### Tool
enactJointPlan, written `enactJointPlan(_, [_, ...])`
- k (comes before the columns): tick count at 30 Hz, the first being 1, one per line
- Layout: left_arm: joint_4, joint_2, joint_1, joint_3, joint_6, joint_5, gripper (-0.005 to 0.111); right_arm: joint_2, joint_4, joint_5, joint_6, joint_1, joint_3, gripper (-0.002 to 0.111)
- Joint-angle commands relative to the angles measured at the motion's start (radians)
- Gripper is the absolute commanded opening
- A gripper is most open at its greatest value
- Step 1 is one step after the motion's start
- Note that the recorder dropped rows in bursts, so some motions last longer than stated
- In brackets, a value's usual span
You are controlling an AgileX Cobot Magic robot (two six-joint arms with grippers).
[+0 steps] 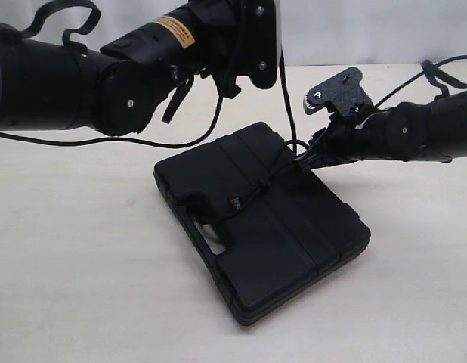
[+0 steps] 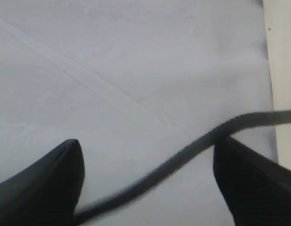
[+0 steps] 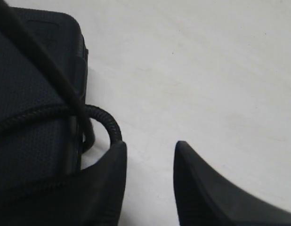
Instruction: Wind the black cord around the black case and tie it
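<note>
The flat rectangular matte black plastic case (image 1: 294,234) lies on the pale surface (image 1: 82,287) between the arms. The long thin black braided cord (image 1: 288,106) crosses its lid from near the handle slot to the far edge, then climbs steeply toward the left arm. The left claw (image 2: 145,143) is spread wide, with the cord merely draped across the gap, so I'd say a tug could let it slide free and slacken the wrap. The right claw (image 3: 150,146) is parted and empty, and the cord's loop presses one finger's outside. Closing there would likely catch nothing. A hard pull might drag the case.
</note>
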Motion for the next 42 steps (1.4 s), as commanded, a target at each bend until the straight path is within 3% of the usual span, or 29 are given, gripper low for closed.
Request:
enactJointPlan(1, [0.170, 0.023, -0.010, -0.018, -0.306, -0.145, 0.072, 0.002, 0.000, 0.005, 0.001, -0.004, 0.003, 0.032])
enactJointPlan(3, [0.227, 0.057, -0.010, -0.040, -0.494, -0.173, 0.072, 0.002, 0.000, 0.012, 0.001, -0.004, 0.003, 0.032])
enactJointPlan(6, [0.182, 0.109, -0.010, -0.073, -0.597, -0.177, 0.072, -0.022, 0.002, 0.025, 0.005, -0.018, 0.003, 0.032])
enactJointPlan(10, [0.110, 0.134, -0.010, -0.100, -0.649, 0.021, 0.072, -0.055, 0.004, 0.039, 0.012, -0.033, 0.003, 0.032])
enactJointPlan(12, [0.015, 0.147, -0.007, -0.100, -0.649, 0.019, 0.072, -0.079, 0.004, 0.065, 0.029, -0.072, 0.003, 0.032])
enactJointPlan(18, [0.006, 0.202, -0.012, -0.100, -0.651, 0.016, 0.072, -0.175, 0.004, 0.070, 0.253, -0.322, 0.053, 0.032])
enactJointPlan(20, [0.004, 0.206, -0.014, -0.100, -0.651, 0.022, 0.072, -0.177, 0.004, 0.083, 0.260, -0.342, 0.060, 0.032])
enactJointPlan(23, [-0.171, 0.202, -0.016, -0.100, -0.638, 0.051, 0.061, -0.230, -0.012, 0.120, 0.223, -0.300, 0.060, 0.032])
enactJointPlan(25, [-0.357, 0.191, -0.008, -0.100, -0.538, 0.092, 0.042, -0.285, -0.012, 0.152, 0.195, -0.270, 0.060, 0.028])
enactJointPlan(28, [-0.581, 0.175, 0.020, -0.100, -0.351, 0.129, 0.011, -0.372, -0.012, 0.213, 0.176, -0.226, 0.060, 0.010])
enactJointPlan(30, [-0.683, 0.162, 0.042, -0.100, -0.303, 0.133, 0.000, -0.431, -0.010, 0.242, 0.165, -0.197, 0.066, 0.004])
enactJointPlan(37, [-0.722, 0.113, 0.103, -0.100, -0.308, 0.299, 0.000, -0.588, 0.010, 0.387, 0.040, -0.026, 0.107, 0.004])
enactJointPlan(42, [-0.722, 0.102, 0.109, -0.100, -0.308, 0.348, 0.000, -0.595, 0.200, 0.537, -0.216, 0.118, 0.107, 0.004])
